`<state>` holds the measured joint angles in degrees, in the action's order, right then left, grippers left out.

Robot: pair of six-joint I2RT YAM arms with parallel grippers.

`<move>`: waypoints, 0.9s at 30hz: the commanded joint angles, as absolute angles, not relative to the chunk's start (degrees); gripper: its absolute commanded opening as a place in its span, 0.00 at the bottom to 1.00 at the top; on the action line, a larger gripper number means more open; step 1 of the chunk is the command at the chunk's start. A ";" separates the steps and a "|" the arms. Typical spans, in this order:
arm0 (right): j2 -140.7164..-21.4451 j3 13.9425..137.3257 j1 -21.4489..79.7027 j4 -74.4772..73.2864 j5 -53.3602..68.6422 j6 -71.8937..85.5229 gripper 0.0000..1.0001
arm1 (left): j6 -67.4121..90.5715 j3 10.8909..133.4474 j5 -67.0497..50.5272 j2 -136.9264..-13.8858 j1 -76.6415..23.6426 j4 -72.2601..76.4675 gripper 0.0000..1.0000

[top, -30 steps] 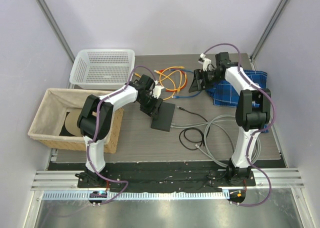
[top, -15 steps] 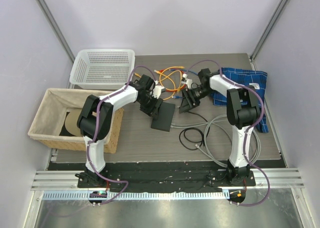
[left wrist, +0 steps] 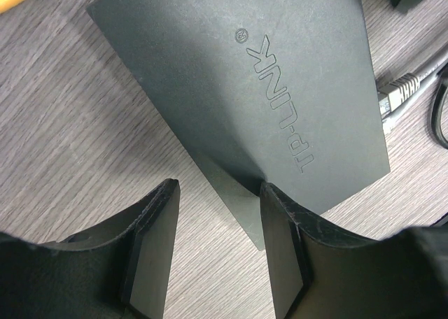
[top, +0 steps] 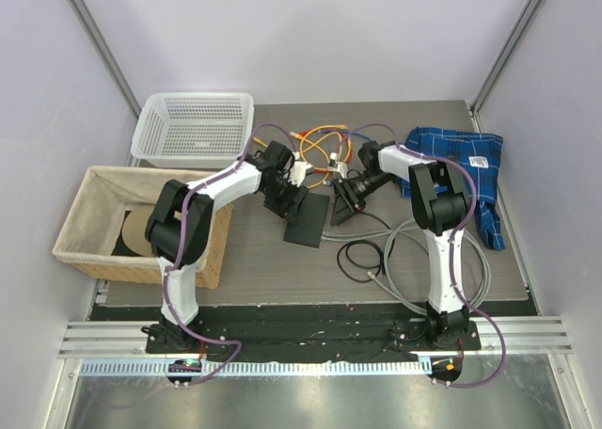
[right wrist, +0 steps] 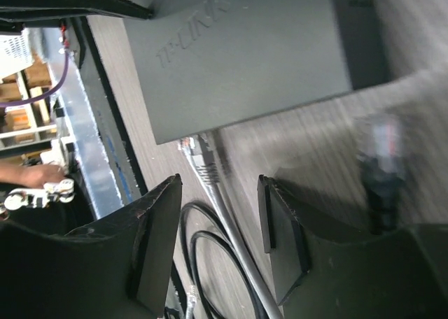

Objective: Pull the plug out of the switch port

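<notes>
Switch: we find the switch lying flat about the middle of the tabletop, a little toward the left edge, logo face up.
Plug: the plug on the grey cable meets the side of the switch that faces the right edge of the tabletop. The sockets are hidden from every view, so we cannot tell whether it sits fully in a port.
Left gripper: the left gripper is spread over the left side of the switch, by its near-left corner. One of its fingers is at the box's top face and the other is over bare tabletop. It pinches nothing.
Why there: we read this as bracing, so the light box does not slide along when the cable is tugged.
Right gripper: the right gripper is spread too and holds nothing. In its own camera's view the grey cable runs through the gap just behind the plug.
Why there: straddling the cable close to the plug should let the pull run straight out of the port rather than bend the lead.
Step in hand: we judge the plug not yet gripped — closing on it comes first, then a pull toward the right edge.
Risk: a black cable loop lies near, toward the near edge — it could snag.
</notes>
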<state>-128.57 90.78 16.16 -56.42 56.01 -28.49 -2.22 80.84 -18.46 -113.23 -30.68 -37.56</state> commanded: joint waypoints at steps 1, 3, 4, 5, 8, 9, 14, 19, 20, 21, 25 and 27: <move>-130.78 90.53 18.01 -56.78 55.55 -30.94 0.55 | -5.71 77.96 -10.28 -117.16 -31.46 -39.99 0.54; -131.22 90.61 18.72 -56.43 55.11 -30.06 0.55 | -5.71 77.87 -10.20 -117.42 -31.46 -39.90 0.54; -131.39 90.70 18.89 -55.82 54.85 -29.62 0.55 | -5.71 77.87 -10.20 -117.60 -31.46 -39.90 0.54; -131.92 90.96 19.07 -55.55 54.76 -28.92 0.55 | -5.71 77.87 -10.20 -117.77 -31.55 -39.82 0.54; -132.54 91.32 19.42 -55.46 54.58 -28.56 0.55 | -5.71 78.05 -10.20 -117.95 -31.55 -39.64 0.54; -132.54 91.32 19.60 -55.46 54.58 -28.56 0.54 | -5.63 78.05 -10.28 -118.04 -31.47 -39.64 0.54; -133.15 91.58 20.21 -55.46 53.88 -28.30 0.52 | -5.63 78.13 -10.19 -118.13 -31.55 -39.73 0.54; -134.12 92.11 20.65 -56.34 53.35 -28.91 0.50 | -5.71 78.05 -10.19 -118.04 -31.46 -39.73 0.54; -134.21 92.28 20.83 -56.60 53.26 -29.09 0.49 | -5.71 78.05 -10.11 -118.04 -31.46 -39.81 0.54; -134.30 92.37 20.83 -56.95 53.17 -29.18 0.49 | -5.63 78.05 -10.19 -118.04 -31.46 -39.90 0.54; -134.82 92.72 21.27 -57.13 52.91 -29.27 0.47 | -5.71 78.05 -10.20 -117.95 -31.55 -39.81 0.54; -134.83 92.72 21.36 -57.13 52.47 -29.27 0.46 | -5.80 77.96 -10.11 -117.95 -31.46 -39.81 0.54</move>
<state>-132.42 92.38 20.32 -59.33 59.29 -26.81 -2.28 80.88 -18.17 -113.23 -30.79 -37.58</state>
